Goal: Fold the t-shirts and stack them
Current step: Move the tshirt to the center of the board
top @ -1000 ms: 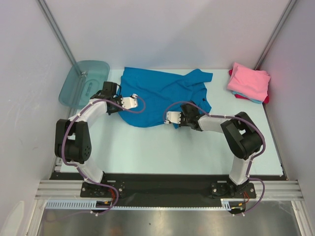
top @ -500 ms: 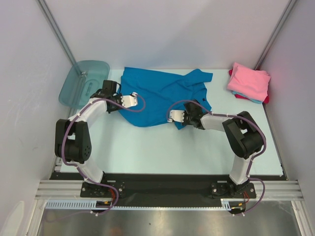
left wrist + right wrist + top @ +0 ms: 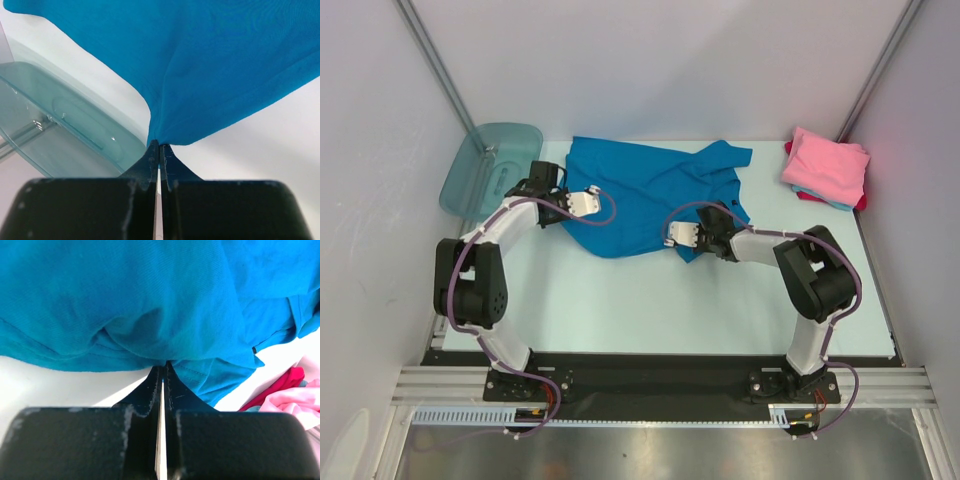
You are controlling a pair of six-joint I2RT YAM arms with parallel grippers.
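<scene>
At far right, folded t-shirts [image 3: 827, 167] sit stacked; left gripper [image 3: 159, 145] and right gripper [image 3: 162, 369] clamp the unfolded blue t-shirt [image 3: 650, 195].

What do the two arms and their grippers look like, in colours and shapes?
Both the left arm and the right arm have bulky black joints, white links and a loose purple cable. The left gripper and right gripper have black, wedge-shaped fingers.
</scene>
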